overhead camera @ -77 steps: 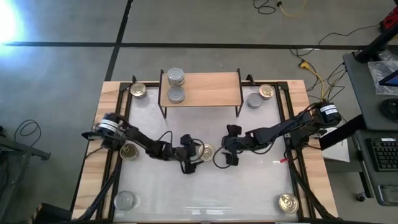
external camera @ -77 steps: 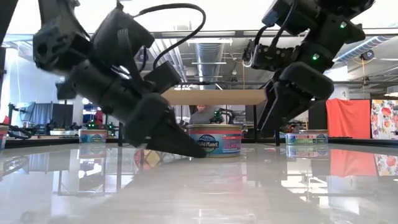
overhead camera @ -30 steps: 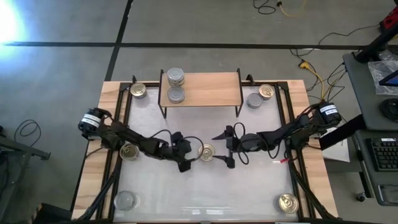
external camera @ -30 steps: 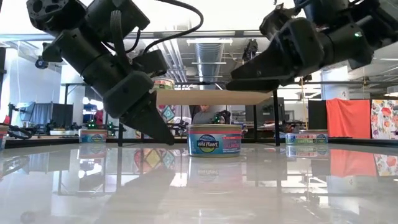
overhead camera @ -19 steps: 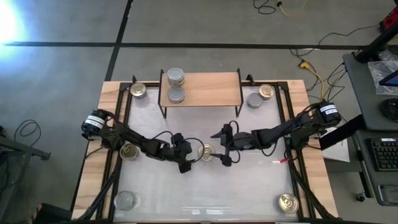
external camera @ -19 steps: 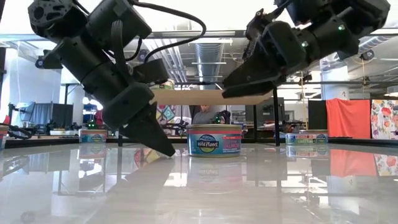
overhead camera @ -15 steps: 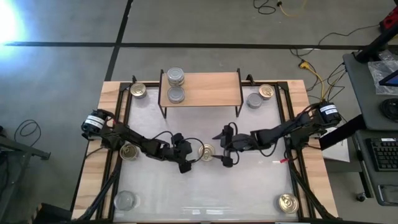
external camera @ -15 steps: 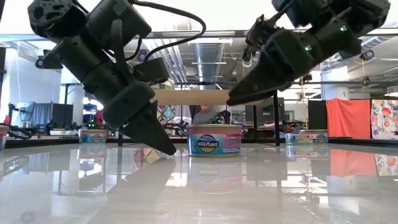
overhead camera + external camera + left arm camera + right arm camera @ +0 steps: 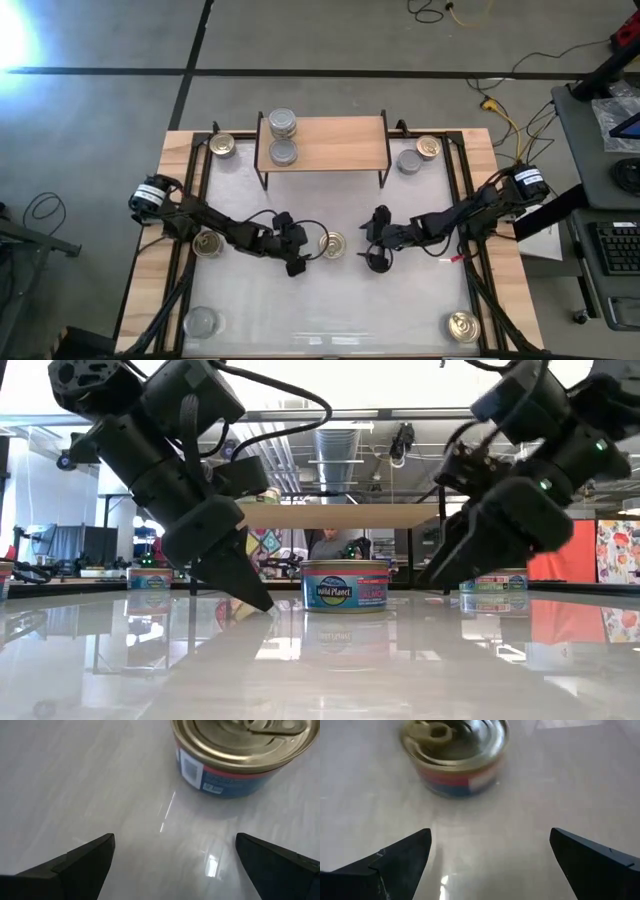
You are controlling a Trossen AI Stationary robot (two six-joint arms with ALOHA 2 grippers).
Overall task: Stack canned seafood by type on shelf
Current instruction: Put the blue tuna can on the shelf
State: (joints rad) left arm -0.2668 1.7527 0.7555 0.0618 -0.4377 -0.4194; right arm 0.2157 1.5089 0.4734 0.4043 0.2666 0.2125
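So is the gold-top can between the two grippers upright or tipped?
Upright: the gold-top can sits flat on the table, its pull-tab lid facing up in both wrist views.

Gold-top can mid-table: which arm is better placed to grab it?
Left, probably. The left gripper sits open right beside the gold-top can, which fills its wrist view. The right gripper is also open and facing it, but sits farther off.

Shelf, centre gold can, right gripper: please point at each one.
shelf [image 9: 335,140]: high view, bare wood top.
centre gold can [image 9: 331,243]: high view, gold lid.
right gripper [image 9: 374,239]: high view, midway between its open fingertips.
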